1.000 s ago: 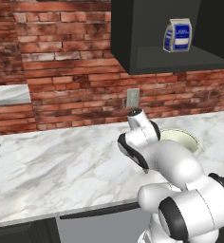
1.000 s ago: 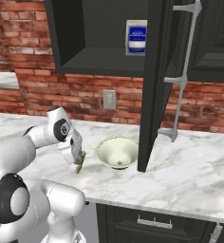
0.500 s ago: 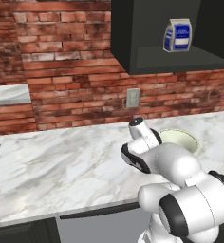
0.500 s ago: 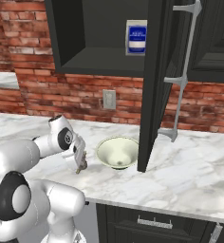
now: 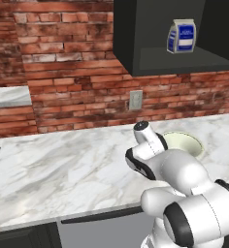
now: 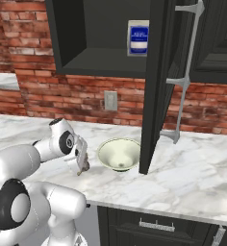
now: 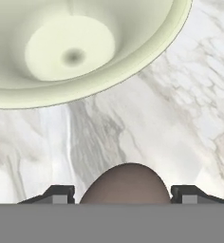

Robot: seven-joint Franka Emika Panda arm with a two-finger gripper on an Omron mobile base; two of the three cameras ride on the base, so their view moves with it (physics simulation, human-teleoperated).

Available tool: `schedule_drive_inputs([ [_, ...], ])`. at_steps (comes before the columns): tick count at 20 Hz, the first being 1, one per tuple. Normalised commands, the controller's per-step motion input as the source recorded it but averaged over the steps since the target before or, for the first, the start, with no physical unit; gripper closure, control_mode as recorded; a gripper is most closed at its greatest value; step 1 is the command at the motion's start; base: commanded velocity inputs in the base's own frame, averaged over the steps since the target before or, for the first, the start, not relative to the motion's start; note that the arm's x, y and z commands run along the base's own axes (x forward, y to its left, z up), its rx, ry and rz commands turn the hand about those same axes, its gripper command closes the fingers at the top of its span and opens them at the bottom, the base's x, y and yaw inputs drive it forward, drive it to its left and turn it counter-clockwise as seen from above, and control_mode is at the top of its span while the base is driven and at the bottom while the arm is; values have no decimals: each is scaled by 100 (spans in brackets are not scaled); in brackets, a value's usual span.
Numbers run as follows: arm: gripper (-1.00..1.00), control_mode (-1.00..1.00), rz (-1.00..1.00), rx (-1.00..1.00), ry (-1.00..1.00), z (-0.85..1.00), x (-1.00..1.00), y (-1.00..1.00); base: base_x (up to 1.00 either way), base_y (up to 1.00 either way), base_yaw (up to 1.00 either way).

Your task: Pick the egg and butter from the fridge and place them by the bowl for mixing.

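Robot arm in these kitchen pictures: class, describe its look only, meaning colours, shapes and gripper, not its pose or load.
The arm is glossy white, built of rounded, bulbous links with black bands and dark round caps at the joints. It ends in a slim light-grey gripper with two small dark finger tips. No cables are visible.

Light is even and diffuse in all three of my views, with no single source evident and no glare on the marble counter (image 6: 192, 178). Shadows are soft: no clear one under the bowl (image 7: 85, 47) in my hand view, and the open cabinet (image 5: 184, 58) reads near-black inside in both base views. Rendered edges are sharp, with no blur or edge distortion; only the egg (image 7: 126, 184) at my fingertips looks slightly soft.
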Motion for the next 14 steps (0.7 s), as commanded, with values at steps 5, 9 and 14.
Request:
schedule_drive_inputs([
  [5,-100,-100,0,0,-1,0,0,0,0,0,0],
  [9,-100,-100,0,0,-2,0,0,0,0,0,0],
  [14,-100,-100,0,1,0,8,0,0,0,0,0],
])
